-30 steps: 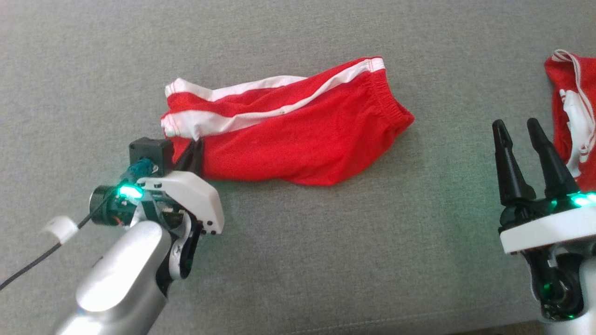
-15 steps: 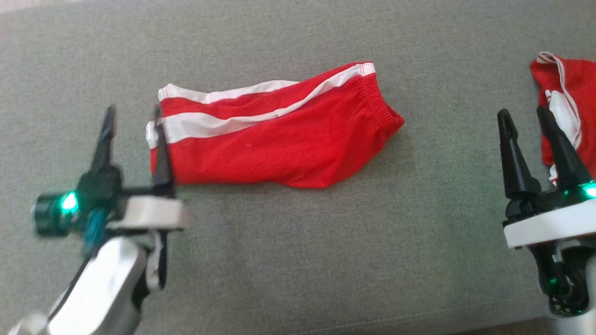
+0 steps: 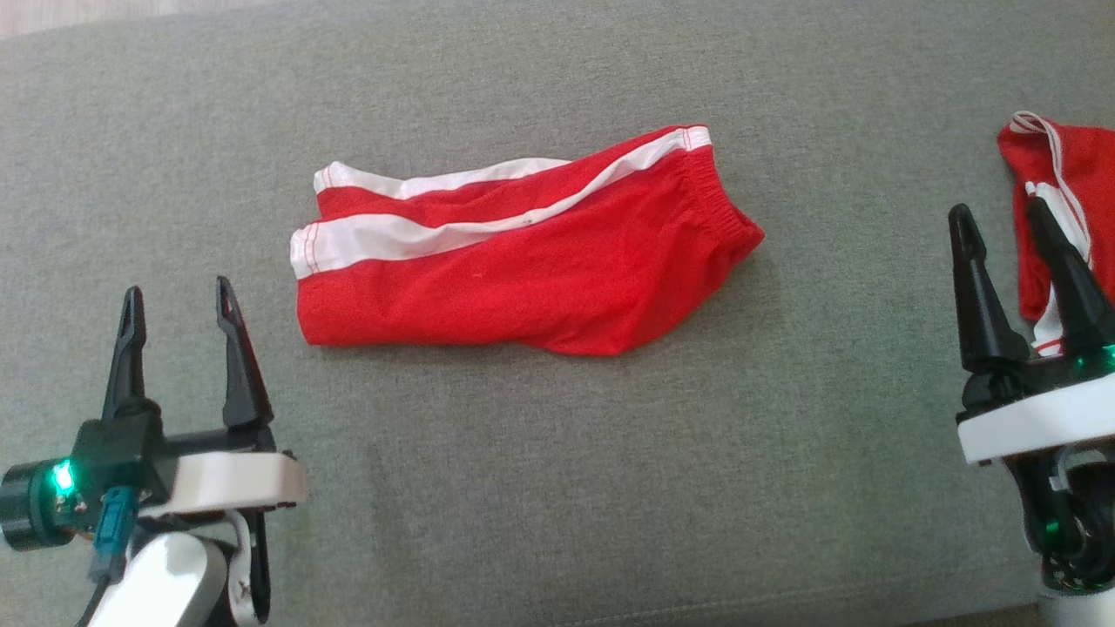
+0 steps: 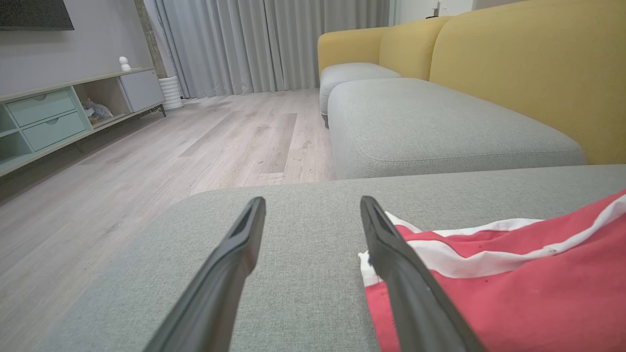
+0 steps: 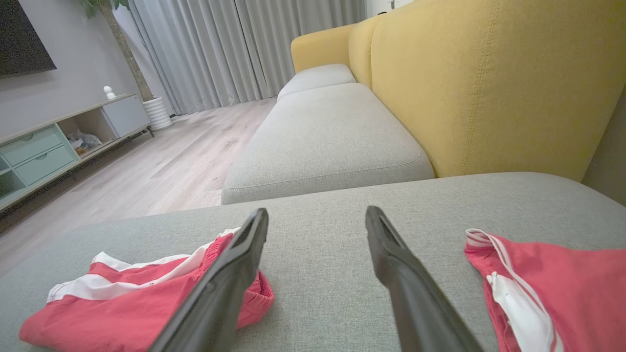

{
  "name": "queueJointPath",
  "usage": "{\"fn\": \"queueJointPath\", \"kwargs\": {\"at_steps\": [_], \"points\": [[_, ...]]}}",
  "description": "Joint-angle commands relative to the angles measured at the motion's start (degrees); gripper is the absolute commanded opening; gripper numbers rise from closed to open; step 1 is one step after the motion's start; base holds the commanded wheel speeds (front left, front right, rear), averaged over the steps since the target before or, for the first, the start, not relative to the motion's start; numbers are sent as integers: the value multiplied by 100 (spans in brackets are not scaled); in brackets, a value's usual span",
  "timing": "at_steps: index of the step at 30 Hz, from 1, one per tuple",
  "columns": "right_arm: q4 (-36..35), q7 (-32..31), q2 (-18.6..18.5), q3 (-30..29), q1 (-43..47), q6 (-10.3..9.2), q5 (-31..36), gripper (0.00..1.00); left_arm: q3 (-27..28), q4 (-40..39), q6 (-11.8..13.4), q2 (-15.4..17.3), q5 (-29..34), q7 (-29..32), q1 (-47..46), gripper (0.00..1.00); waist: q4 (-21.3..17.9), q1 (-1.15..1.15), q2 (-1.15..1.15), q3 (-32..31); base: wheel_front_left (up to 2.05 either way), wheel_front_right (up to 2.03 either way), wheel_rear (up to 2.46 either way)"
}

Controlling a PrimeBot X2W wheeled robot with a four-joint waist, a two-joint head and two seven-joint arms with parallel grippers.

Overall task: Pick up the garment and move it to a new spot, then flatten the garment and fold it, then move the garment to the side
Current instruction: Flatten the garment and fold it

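Here are the red shorts point(image 3: 523, 261), lying flat in the middle of the grey seat cushion point(image 3: 557, 488), doubled over so the two white side stripes run side by side along the far edge. The gathered waistband points toward the robot's right and the white-trimmed leg hems toward its left. Nothing is touching them, and the cloth looks fairly smooth, with just a few soft creases near the stripes. Down at the robot's near left sits the left gripper point(image 3: 179, 294), clear of the hem corner with bare cushion between. Its two dark fingers are spread wide with nothing in them (from its own wrist camera one finger overlaps the hem in the picture, but the head view shows a gap). Over on the right, the right gripper point(image 3: 997, 211) has its fingers parted as well, empty, with grey fabric showing between them. It is well apart from the shorts. Just beyond it lies a second red garment point(image 3: 1063, 192) with white trim, bunched near the cushion's right edge. Whether a finger brushes it, I cannot tell. Behind the cushion rises a mustard-yellow backrest point(image 5: 489, 88). Off the left end there is pale wooden floor point(image 4: 195, 146), a low sideboard point(image 4: 49, 112) with pale green drawers, and grey curtains point(image 4: 274, 44).
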State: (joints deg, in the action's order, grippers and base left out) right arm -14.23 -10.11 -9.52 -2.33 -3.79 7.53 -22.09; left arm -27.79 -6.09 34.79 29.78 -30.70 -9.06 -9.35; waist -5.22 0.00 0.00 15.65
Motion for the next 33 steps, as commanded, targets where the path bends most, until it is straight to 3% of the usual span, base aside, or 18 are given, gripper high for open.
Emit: {"fn": "queueJointPath", "kwargs": {"at_steps": [1, 9, 14, 23, 27, 33], "points": [[-245, -29, -44, 63, 25, -4, 41, 100, 259, -192, 23, 199, -23, 13, -169, 100, -7, 0, 0, 3, 0, 0, 0], [-141, -160, -66, 103, -73, -4, 6, 100, 212, -226, 8, 191, -28, 50, -222, 100, -4, 0, 0, 52, 0, 0, 0], [225, -522, -165, 688, -615, -4, -137, 100, 135, -229, -13, 118, -2, 49, -331, 100, 60, 0, 0, 150, 0, 0, 0], [1805, -1078, -373, 1913, -2130, -4, -141, 100, -129, 78, -238, -240, 27, -70, -772, 100, 464, 0, 0, 351, 0, 0, 0], [2762, -1612, -460, 1893, -2433, -4, 70, 100, -191, 249, -331, -384, -22, -156, -836, 100, 594, 0, 0, 356, 0, 0, 0], [3445, -1908, -412, 1657, -2409, -4, 68, 100, -181, 410, -389, -466, -96, -257, -798, 100, 634, 0, 0, 348, 0, 0, 0]]}}
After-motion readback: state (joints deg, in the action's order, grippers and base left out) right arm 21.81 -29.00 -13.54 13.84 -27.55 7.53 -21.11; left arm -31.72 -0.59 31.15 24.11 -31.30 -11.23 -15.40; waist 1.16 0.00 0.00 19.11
